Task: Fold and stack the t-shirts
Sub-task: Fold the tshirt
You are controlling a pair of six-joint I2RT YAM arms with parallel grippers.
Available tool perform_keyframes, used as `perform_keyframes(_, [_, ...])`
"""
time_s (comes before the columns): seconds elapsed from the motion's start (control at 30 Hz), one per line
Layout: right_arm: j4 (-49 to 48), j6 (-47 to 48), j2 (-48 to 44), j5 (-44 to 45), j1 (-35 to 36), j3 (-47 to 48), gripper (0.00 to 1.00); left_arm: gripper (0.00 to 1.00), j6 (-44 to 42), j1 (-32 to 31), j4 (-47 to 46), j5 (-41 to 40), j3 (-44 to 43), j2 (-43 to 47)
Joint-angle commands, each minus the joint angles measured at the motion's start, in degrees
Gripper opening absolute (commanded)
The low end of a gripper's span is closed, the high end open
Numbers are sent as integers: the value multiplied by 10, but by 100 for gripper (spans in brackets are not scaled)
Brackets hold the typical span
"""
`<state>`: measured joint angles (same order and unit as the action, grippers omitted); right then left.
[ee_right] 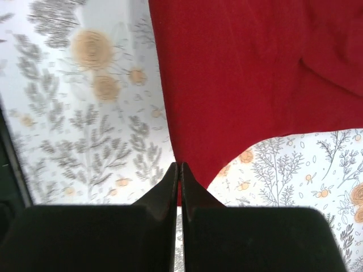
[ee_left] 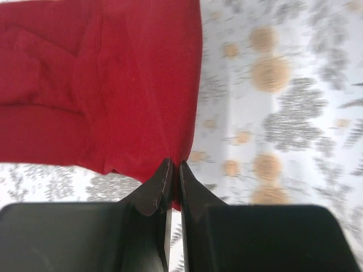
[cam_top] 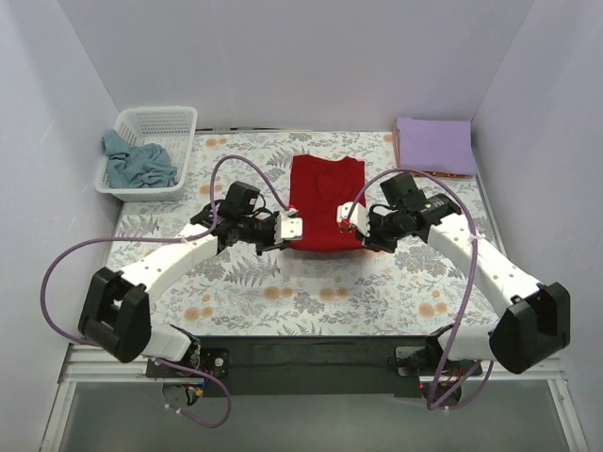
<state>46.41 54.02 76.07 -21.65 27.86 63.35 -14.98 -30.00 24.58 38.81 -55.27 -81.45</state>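
Note:
A deep red t-shirt (cam_top: 325, 198) lies in a long strip at the table's middle. My left gripper (cam_top: 290, 227) is shut on its near left corner, seen as red cloth (ee_left: 113, 90) pinched between the black fingers (ee_left: 161, 184). My right gripper (cam_top: 349, 218) is shut on its near right corner; the red cloth (ee_right: 238, 73) runs between those fingers (ee_right: 193, 187). Both corners are lifted well off the table cloth. A folded pale lavender t-shirt (cam_top: 434, 144) lies at the back right. A crumpled blue-grey t-shirt (cam_top: 139, 163) sits in the basket.
A white lattice basket (cam_top: 181, 121) stands at the back left corner. The floral table cloth (cam_top: 311, 292) covers the table. White walls close in the back and both sides. Purple cables loop from both arms.

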Motion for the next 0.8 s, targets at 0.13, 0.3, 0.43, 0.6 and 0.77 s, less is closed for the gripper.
perform_keyframes(0.13, [147,-28,-54,-27,21,111,1,0,72,-6,121,34,-48,113])
perform_keyframes(0.3, [145,9,10,-35,-13,164,1,0,94,46,94,34,-125,36])
perform_keyframes(0.43, [141,52,108,-49,-46,227,1,0,87,68,66,23,-200,-70])
perform_keyframes(0.6, [141,87,271,-49,-90,356,1,0,87,80,16,-4,-273,-194])
perform_keyframes(0.77, [138,105,408,-46,-115,466,1,0,76,100,-42,-26,-338,-331])
